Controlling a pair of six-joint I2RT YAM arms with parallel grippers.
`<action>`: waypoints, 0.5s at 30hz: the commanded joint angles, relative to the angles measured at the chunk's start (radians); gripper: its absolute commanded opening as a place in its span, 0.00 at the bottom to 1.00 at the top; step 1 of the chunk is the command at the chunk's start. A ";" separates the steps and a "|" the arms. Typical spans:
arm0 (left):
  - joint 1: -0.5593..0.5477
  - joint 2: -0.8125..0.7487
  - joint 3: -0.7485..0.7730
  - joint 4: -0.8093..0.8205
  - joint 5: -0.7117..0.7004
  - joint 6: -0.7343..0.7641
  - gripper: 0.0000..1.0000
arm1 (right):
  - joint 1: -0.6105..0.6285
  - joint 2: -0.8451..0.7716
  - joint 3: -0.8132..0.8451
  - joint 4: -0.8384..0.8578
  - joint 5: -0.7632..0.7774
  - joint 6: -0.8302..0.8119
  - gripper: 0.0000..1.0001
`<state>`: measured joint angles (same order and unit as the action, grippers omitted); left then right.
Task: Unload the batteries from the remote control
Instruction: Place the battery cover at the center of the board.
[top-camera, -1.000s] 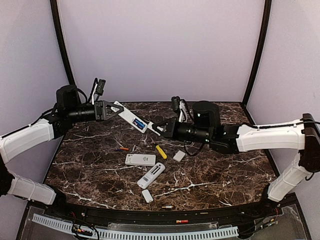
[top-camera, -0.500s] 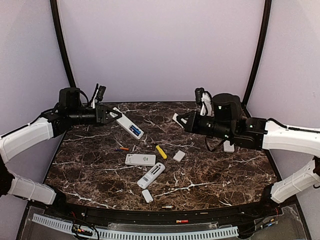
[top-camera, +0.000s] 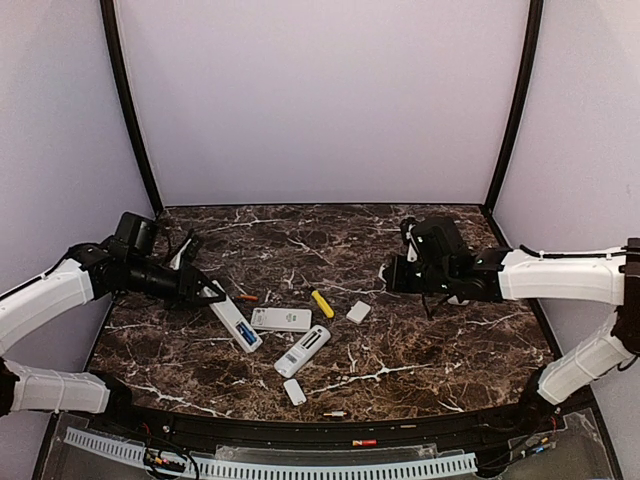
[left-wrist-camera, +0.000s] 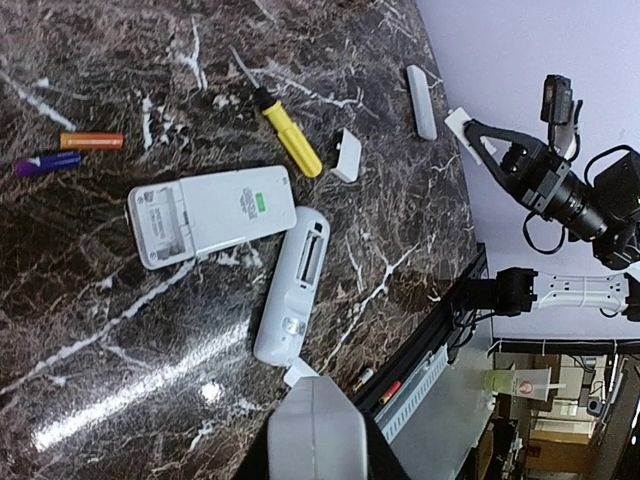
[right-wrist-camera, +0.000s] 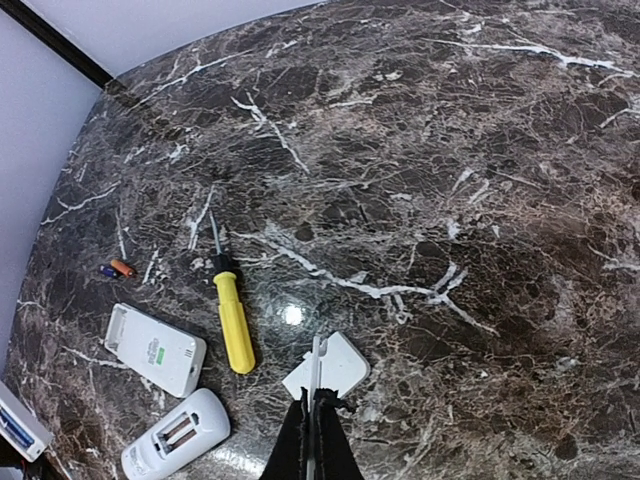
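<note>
The blue battery (top-camera: 245, 333), seated in the open bay of the slim white remote control (top-camera: 234, 320), has been lowered toward the dark marble bench (top-camera: 450, 340) by the left end effector (top-camera: 207, 292) gripping that remote. The closed right end effector (top-camera: 387, 273), holding the white battery cover, has been withdrawn rightward. Extraction is judged in hand, and setting the cover and the remote down on the bench is called for next.

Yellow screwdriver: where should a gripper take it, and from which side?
Take the yellow handle at mid-length, straight down from above, jaws spanning its width. The screwdriver lies flat on the table, the handle is its thickest part, and both long sides look free. Avoid the thin shaft, and the butt end, where a small white cover lies close.
</note>
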<state>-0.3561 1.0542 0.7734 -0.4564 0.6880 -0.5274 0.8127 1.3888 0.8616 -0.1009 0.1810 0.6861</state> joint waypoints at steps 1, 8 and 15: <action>0.002 -0.002 -0.046 -0.088 0.037 0.005 0.00 | -0.029 0.047 -0.024 0.043 0.031 0.005 0.01; 0.003 0.081 -0.046 -0.074 0.069 0.038 0.00 | -0.036 0.079 -0.053 0.053 0.061 0.046 0.27; 0.002 0.202 -0.016 -0.088 0.099 0.083 0.00 | -0.037 0.078 -0.041 0.012 0.084 0.061 0.55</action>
<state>-0.3561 1.2297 0.7361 -0.5205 0.7437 -0.4858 0.7807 1.4712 0.8185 -0.0826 0.2298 0.7364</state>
